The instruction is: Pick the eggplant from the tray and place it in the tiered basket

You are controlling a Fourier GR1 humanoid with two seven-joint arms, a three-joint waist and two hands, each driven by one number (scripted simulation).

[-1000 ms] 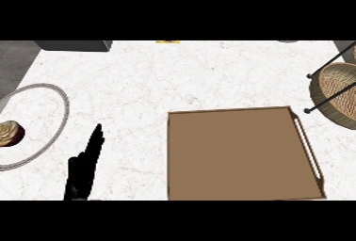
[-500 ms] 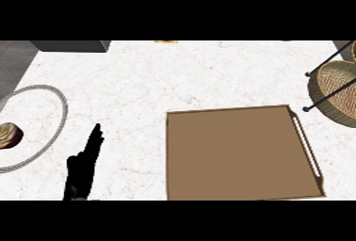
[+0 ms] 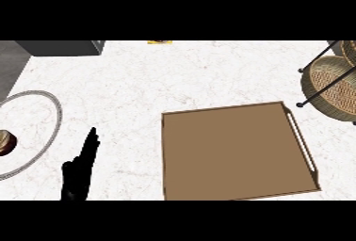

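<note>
**One hand showing, tray lying bare near the basket**

One black hand, the left hand (image 3: 80, 164), is showing at the lower left of the head view, standing edge-on with its fingers straight and pointing up the picture, holding nothing. Its wrist is running out of the lower edge. It is resting over bare white marbled counter (image 3: 181, 75), between the plate and the tray. The right hand is not appearing anywhere in the view.

A brown tray (image 3: 236, 150) is lying at the lower centre and right, slightly turned, with a pale handle slot along its right rim. Its near edge is sitting just at the lower limit of the scene. Its floor is showing plain brown, and no eggplant is appearing on it or anywhere else in the view.

A tiered basket (image 3: 332, 84) of woven wicker on a dark wire frame is standing at the right edge, just beyond the tray's far right corner; much of it is being cut off by the frame.

A wide stretch of open counter is lying between the tray's far rim and the top of the scene. At the left edge a grey-rimmed plate (image 3: 52, 127) is being cut off, carrying a small round brownish item (image 3: 5, 141) that is too cropped to identify. A dark grey box (image 3: 62, 47) is sitting at the upper left, and a small yellow object (image 3: 160, 42) at the top edge is too small to make out.
</note>
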